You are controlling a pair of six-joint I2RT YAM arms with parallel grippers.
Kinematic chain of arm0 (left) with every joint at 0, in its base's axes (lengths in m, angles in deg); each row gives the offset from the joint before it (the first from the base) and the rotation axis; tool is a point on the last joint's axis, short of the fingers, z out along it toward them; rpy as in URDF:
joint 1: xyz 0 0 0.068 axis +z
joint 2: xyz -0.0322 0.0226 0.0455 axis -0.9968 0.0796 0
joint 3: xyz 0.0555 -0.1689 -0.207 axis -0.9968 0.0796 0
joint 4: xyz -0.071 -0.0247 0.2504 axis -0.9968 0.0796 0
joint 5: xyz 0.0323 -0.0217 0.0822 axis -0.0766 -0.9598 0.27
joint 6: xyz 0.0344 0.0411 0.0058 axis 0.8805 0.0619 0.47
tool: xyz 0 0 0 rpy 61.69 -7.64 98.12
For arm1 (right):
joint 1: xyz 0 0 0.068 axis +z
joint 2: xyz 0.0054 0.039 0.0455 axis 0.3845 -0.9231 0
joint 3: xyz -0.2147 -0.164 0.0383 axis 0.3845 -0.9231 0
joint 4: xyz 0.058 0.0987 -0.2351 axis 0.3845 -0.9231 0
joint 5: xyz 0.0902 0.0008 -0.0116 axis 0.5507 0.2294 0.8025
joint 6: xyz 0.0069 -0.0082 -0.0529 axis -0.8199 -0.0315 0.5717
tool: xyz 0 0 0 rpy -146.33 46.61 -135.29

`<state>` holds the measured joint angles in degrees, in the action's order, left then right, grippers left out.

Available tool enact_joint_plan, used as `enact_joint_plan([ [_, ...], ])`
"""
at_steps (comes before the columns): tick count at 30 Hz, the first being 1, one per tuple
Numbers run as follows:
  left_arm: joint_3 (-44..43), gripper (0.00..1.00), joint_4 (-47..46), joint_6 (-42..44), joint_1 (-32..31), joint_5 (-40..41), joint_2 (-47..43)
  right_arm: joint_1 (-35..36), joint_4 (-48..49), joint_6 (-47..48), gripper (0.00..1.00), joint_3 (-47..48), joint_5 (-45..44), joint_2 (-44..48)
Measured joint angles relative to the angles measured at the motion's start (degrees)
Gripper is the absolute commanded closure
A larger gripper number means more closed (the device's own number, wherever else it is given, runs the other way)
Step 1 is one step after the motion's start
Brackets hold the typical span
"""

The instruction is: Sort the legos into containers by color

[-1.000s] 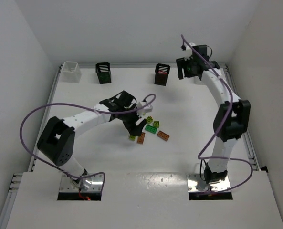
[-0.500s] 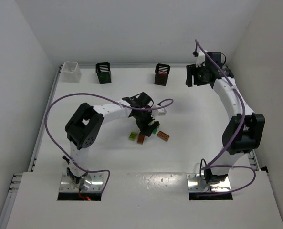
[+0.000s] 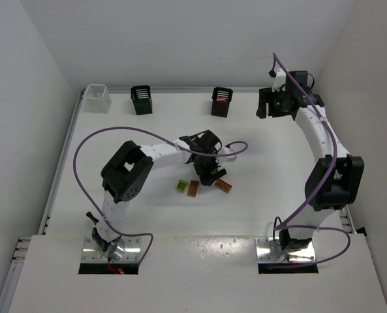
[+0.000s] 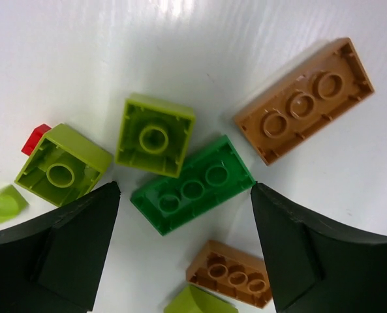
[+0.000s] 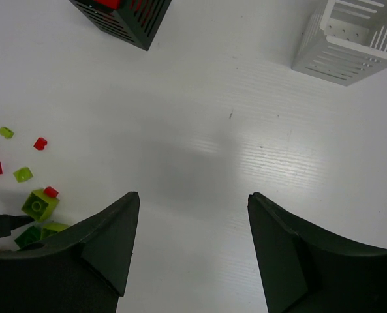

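Upside down on the white table lie the legos: a green brick (image 4: 193, 184), four yellow-green ones (image 4: 155, 135) (image 4: 61, 164), two orange-brown ones (image 4: 304, 101) (image 4: 231, 274) and a small red piece (image 4: 35, 138). My left gripper (image 4: 185, 189) (image 3: 206, 171) hangs open just above them, one fingertip at each end of the green brick. From above, a yellow-green brick (image 3: 181, 186) and orange-brown bricks (image 3: 193, 189) (image 3: 224, 186) show beside it. Held high at the back right, my right gripper (image 5: 193, 195) (image 3: 275, 104) is open and holds nothing. The containers stand along the back.
Along the back wall stand a white bin (image 3: 97, 98) and two black bins (image 3: 141, 100) (image 3: 222, 102). The right wrist view shows another white bin (image 5: 350, 39), a black bin (image 5: 124, 16) holding red pieces, and scattered red (image 5: 40, 143) and yellow-green (image 5: 23, 173) bits.
My left gripper has swung right, from the cluster's left side to right over the green brick. The right arm has moved right, away from the black bin.
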<state>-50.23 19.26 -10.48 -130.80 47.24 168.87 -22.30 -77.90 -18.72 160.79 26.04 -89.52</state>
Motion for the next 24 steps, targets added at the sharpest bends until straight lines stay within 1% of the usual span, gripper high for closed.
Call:
enact_joint_plan([
  [10, -2.1, 0.12, -1.6, 2.0, -1.2, 3.3, 1.9, -0.6, 0.0, 0.0, 0.32, 0.0, 1.1, 0.0],
  [17, -1.8, 0.29, -1.7, 2.5, -2.4, 3.2, 1.9, -0.9, 0.0, 0.0, 0.32, 0.0, 1.3, 0.0],
  [20, 0.1, 0.32, -3.1, 2.8, -2.6, 2.9, 0.8, -0.9, -0.1, 0.0, 0.32, 0.0, 1.4, 0.0],
  [24, 3.8, 0.33, -4.9, 2.8, -2.6, 2.8, -1.3, -0.9, -0.1, -0.3, 0.32, 0.0, 1.7, 0.0],
])
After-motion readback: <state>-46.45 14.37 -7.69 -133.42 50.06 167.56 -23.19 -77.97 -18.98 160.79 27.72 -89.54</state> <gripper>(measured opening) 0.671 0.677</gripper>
